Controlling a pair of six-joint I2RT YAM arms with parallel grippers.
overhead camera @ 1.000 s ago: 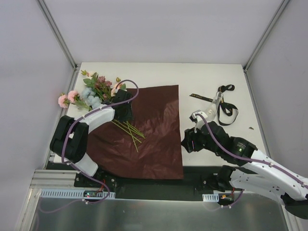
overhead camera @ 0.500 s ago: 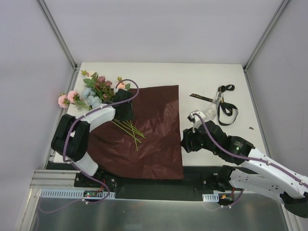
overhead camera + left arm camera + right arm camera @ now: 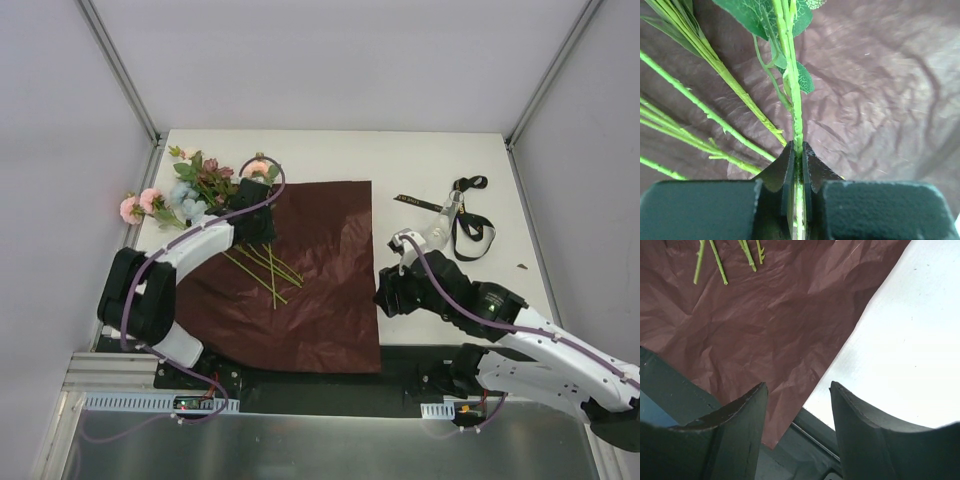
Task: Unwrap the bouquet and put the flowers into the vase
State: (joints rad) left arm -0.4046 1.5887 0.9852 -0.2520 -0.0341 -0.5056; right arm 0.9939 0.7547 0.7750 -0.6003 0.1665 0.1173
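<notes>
Left arm point(image 3: 190, 250) outstretched, jaws clamped; right arm point(image 3: 470, 300) low, jaws apart.

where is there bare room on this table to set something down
Free: the strip of table behind the paper's far edge, and the far right corner past the ribbon. The paper's near half is bare too. Crowded: back left, with the flowers and left gripper, and around the vase and right gripper.

A white rectangular tabletop point(image 3: 440, 150) carries a tiny dark scrap point(image 3: 522, 267) near its right edge, between slanting metal posts point(image 3: 121, 75).
</notes>
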